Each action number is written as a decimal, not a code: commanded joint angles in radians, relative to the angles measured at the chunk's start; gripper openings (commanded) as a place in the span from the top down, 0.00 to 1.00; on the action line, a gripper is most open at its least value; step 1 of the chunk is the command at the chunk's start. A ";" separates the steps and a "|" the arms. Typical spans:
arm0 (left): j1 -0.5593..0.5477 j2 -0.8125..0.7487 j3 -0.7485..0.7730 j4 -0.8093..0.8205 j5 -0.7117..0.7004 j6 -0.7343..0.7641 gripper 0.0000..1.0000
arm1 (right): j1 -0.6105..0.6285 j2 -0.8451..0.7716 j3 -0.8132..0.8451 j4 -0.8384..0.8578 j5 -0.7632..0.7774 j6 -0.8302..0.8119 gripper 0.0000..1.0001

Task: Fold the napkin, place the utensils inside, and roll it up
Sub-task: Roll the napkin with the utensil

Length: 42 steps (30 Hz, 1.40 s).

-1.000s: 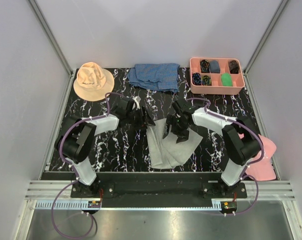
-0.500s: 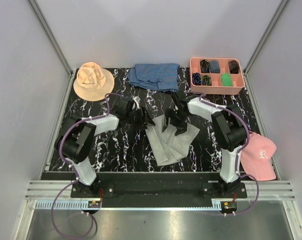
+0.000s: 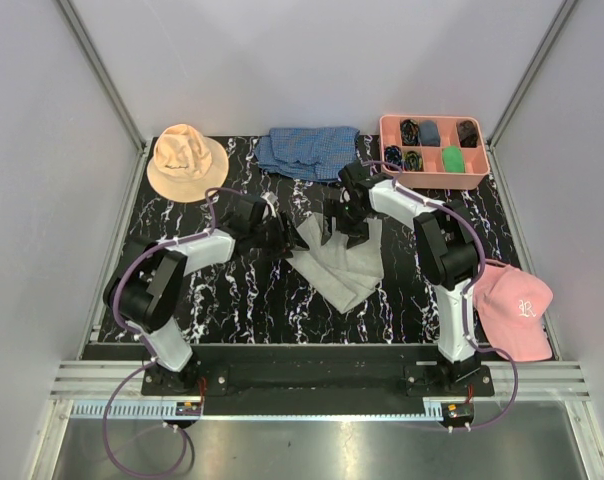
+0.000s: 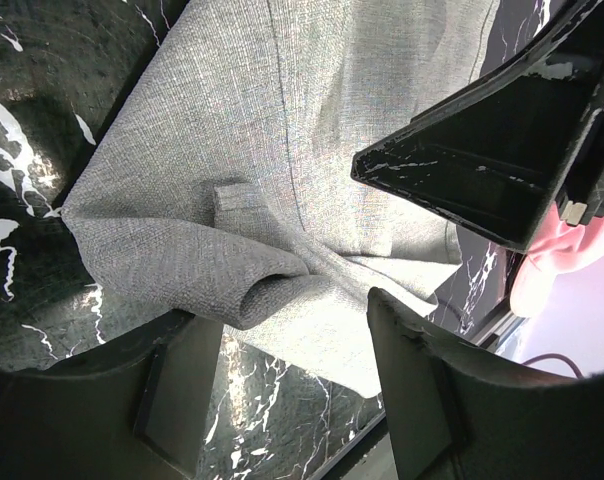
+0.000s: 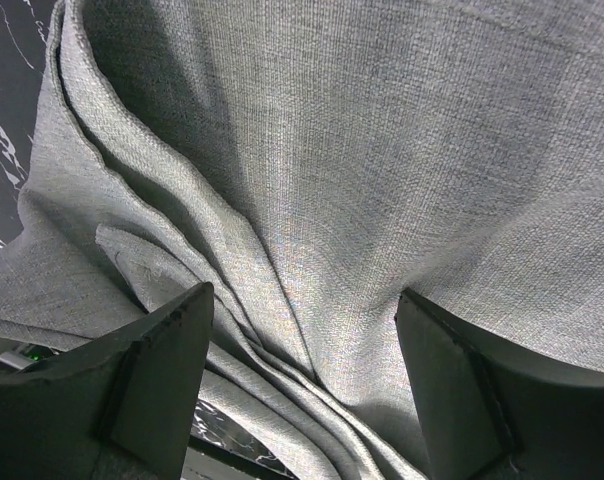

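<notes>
The light-grey napkin (image 3: 344, 264) lies rumpled in loose folds mid-table, also filling the right wrist view (image 5: 382, 150). My right gripper (image 3: 344, 222) is over its far edge, open, fingers wide apart either side of the creased cloth (image 5: 302, 380). My left gripper (image 3: 282, 238) sits at the napkin's left corner, open; a rolled fold of napkin (image 4: 252, 285) rests at its fingertips (image 4: 292, 380), not pinched. One right finger (image 4: 482, 150) shows in the left wrist view. The utensils are out of view.
An orange bucket hat (image 3: 186, 160) lies at the back left, a blue checked cloth (image 3: 310, 152) at the back middle, and a pink tray (image 3: 432, 182) of small items at the back right. A pink cap (image 3: 512, 310) sits at the right edge.
My right gripper has moved toward the back of the table, and the napkin has shifted and bunched up that way. The left gripper has barely moved. More of the pink cap now shows.
</notes>
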 commanded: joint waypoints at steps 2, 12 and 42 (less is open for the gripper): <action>0.009 -0.034 0.006 0.021 -0.012 -0.009 0.38 | -0.008 0.003 -0.002 0.004 0.056 -0.064 0.18; 0.029 0.029 0.052 0.061 0.031 -0.018 0.37 | -0.008 -0.342 -0.158 -0.007 0.010 0.065 0.16; 0.037 0.100 0.078 0.072 0.068 -0.014 0.38 | 0.058 -0.578 -0.766 0.177 -0.062 0.453 0.23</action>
